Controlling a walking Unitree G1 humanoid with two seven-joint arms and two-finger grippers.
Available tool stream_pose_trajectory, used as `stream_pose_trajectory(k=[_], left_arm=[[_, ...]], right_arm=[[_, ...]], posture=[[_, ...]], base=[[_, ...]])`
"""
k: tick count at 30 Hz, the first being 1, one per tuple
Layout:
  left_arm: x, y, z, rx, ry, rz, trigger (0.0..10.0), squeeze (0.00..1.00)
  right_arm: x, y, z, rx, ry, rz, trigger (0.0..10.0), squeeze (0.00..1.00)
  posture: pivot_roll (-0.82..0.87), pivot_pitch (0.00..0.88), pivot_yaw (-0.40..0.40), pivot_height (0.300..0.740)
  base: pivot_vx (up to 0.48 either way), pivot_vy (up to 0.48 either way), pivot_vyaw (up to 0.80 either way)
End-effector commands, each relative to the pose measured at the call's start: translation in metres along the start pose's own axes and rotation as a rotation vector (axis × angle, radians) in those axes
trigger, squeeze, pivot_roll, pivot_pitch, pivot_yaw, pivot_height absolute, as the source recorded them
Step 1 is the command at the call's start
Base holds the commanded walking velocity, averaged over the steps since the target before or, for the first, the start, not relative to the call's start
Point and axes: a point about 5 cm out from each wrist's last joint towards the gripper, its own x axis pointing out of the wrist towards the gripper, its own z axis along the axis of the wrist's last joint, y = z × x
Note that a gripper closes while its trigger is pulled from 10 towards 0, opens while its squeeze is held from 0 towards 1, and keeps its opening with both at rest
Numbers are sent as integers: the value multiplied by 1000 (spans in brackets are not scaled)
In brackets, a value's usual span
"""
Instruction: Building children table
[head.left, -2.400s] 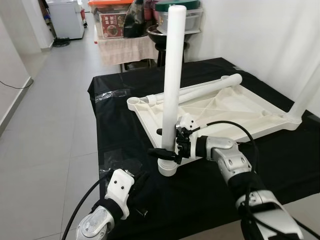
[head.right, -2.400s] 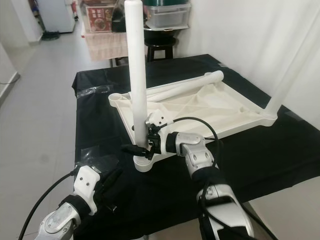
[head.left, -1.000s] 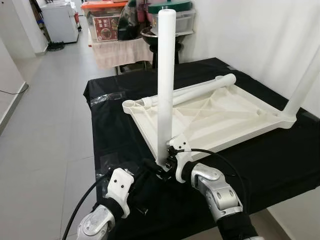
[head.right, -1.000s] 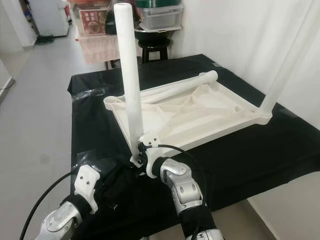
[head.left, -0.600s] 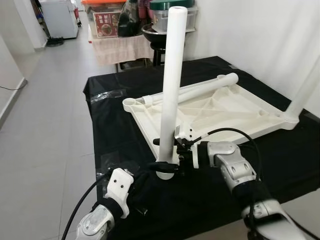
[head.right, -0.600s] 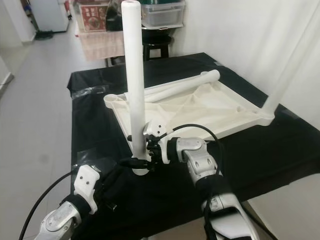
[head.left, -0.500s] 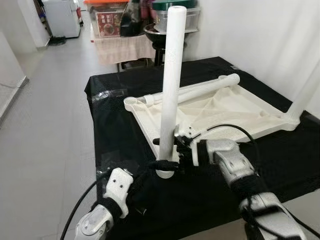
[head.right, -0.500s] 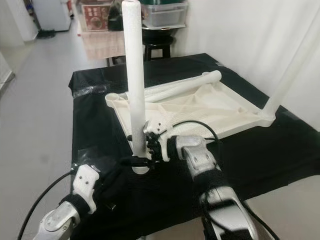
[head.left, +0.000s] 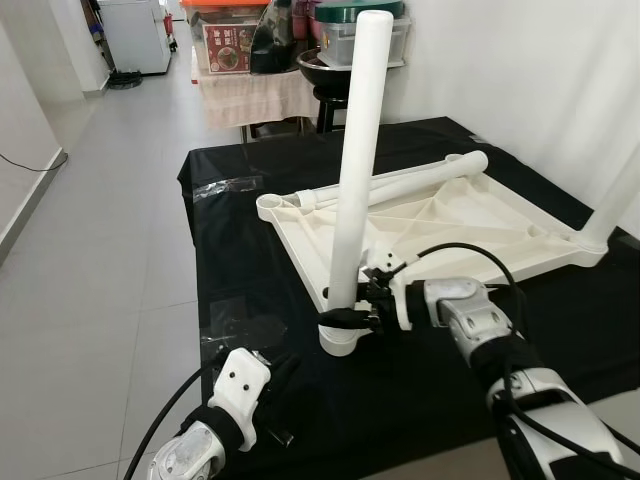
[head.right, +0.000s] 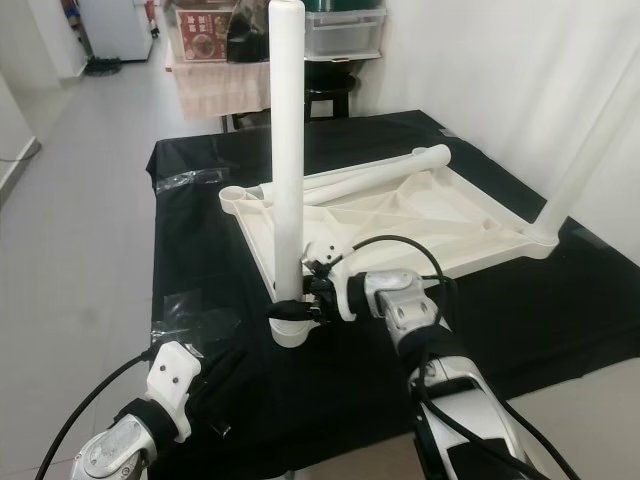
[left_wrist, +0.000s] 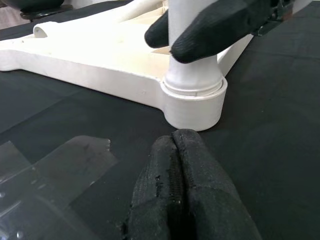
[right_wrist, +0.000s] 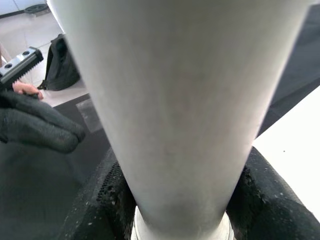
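Note:
A white plastic table top lies upside down on the black-clothed table. One white leg stands upright in the near corner socket. My right gripper is shut on this leg just above the socket, and its fingers wrap the tube. My left gripper is shut and empty, low over the cloth a short way in front of the socket. A second leg stands at the near right corner. A third leg lies along the top's far edge.
Clear plastic wrappers lie on the cloth at the back left and beside the socket. A stool and storage boxes stand behind the table. Grey floor runs along the left side. A white wall is on the right.
The camera view has shifted a little. My right forearm has swung out to the right while its gripper stayed on the leg's base. The left gripper stays low in front.

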Motion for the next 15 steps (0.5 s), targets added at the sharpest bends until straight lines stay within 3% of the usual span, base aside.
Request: stream_pose_trajectory(k=[1, 3, 4, 5, 6, 7, 8, 9, 10, 12, 15], left_arm=[[-2, -1, -1, 6, 16, -10, 10000, 0], [-3, 0, -2, -6, 12, 1, 10000, 0], [-4, 2, -2, -16, 9, 13, 10000, 0], [-4, 2, -2, -16, 9, 13, 10000, 0], [-5, 4, -3, -23, 7, 23, 10000, 0], [-5, 4, -3, -23, 7, 23, 10000, 0], [-5, 5, -3, -28, 9, 28, 10000, 0], [-5, 5, -3, -28, 9, 28, 10000, 0], [-6, 7, -3, -27, 13, 27, 10000, 0], [-5, 7, -4, -35, 16, 23, 10000, 0], [-5, 7, -5, -35, 19, 14, 10000, 0]], right_arm=[[-2, 3, -6, 30, -8, 25, 0, 0], [-8, 7, -13, -1, -4, -18, 0, 0], [5, 19, -22, -6, -17, -173, 0, 0], [5, 19, -22, -6, -17, -173, 0, 0], [17, 27, -27, 35, -53, -426, 0, 0], [17, 27, -27, 35, -53, -426, 0, 0], [37, 54, -39, 77, -30, -529, 0, 0], [37, 54, -39, 77, -30, -529, 0, 0], [45, 63, -33, 86, -52, -612, 0, 0], [50, 61, -30, 94, -54, -640, 0, 0], [55, 59, -28, 91, -52, -624, 0, 0]], posture=[[-8, 0, -26, 740], [-20, 0, -23, 740], [-29, 0, -32, 740], [-29, 0, -32, 740], [-31, 0, -30, 740], [-31, 0, -30, 740], [-34, 0, -6, 740], [-34, 0, -6, 740], [-49, 0, 4, 740], [-42, 0, -1, 740], [-32, 0, -8, 740]], base=[[0, 0, 0], [0, 0, 0], [0, 0, 0], [0, 0, 0], [0, 0, 0], [0, 0, 0], [0, 0, 0], [0, 0, 0], [0, 0, 0], [0, 0, 0], [0, 0, 0]])
